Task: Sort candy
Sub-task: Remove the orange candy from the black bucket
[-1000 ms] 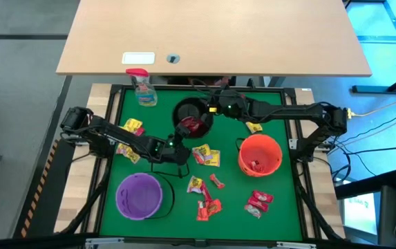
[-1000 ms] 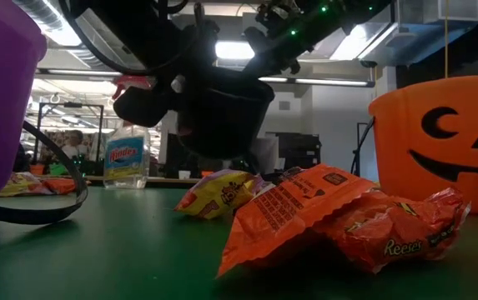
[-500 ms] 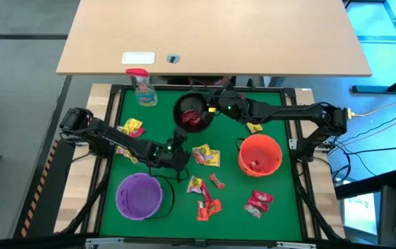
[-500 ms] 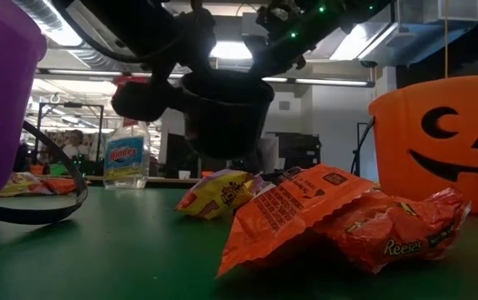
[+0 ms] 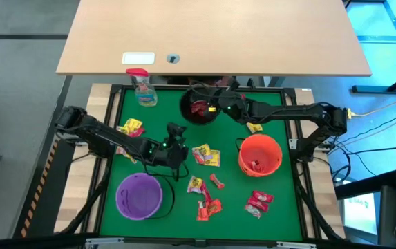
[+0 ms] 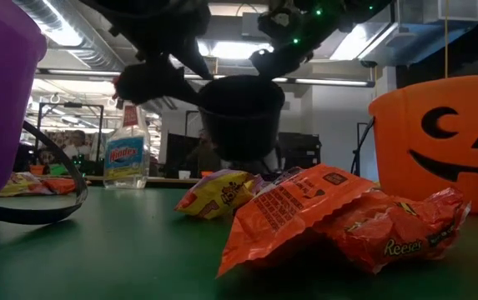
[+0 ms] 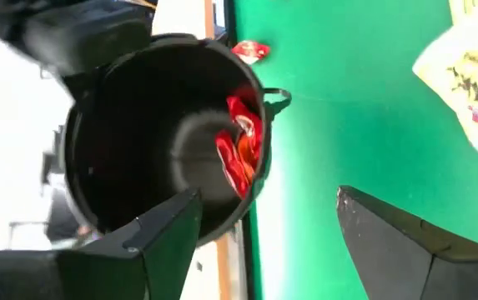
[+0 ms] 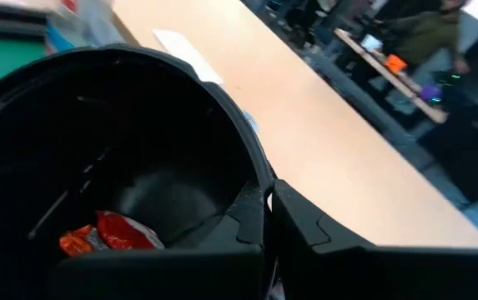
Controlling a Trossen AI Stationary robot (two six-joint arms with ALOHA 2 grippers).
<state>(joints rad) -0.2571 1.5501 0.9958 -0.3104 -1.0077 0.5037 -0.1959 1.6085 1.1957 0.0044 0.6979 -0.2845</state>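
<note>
My right gripper [image 5: 215, 109] is shut on the black bucket [image 5: 199, 109], which hangs in the air over the far middle of the green table. Red candy [image 7: 240, 150] lies inside it. My left gripper [image 5: 176, 133] is open and empty, just to the near left of the bucket; its fingers [image 7: 168, 229] point at the bucket's mouth. Loose candy lies flat on the mat: yellow packets [image 5: 206, 155] in the middle, a yellow-red one [image 5: 132, 128] on the left, red ones [image 5: 258, 203] toward the near edge. My right gripper pinches the black bucket's rim [image 8: 255, 179] on its right side, one finger inside the wall and one outside. The bucket [image 6: 240, 117] is lifted clear of the table and stands about upright.
An orange pumpkin bucket [image 5: 260, 153] with candy in it stands on the right. A purple bucket [image 5: 140, 195] stands near left, its black handle lying on the mat. A spray bottle [image 5: 142, 88] stands at the far left corner. A wooden table lies beyond the far edge.
My right gripper has carried the black bucket toward the far edge and a little to the right, and the bucket has come from tilted to about upright. My left gripper has risen a little and now stands apart from the bucket.
</note>
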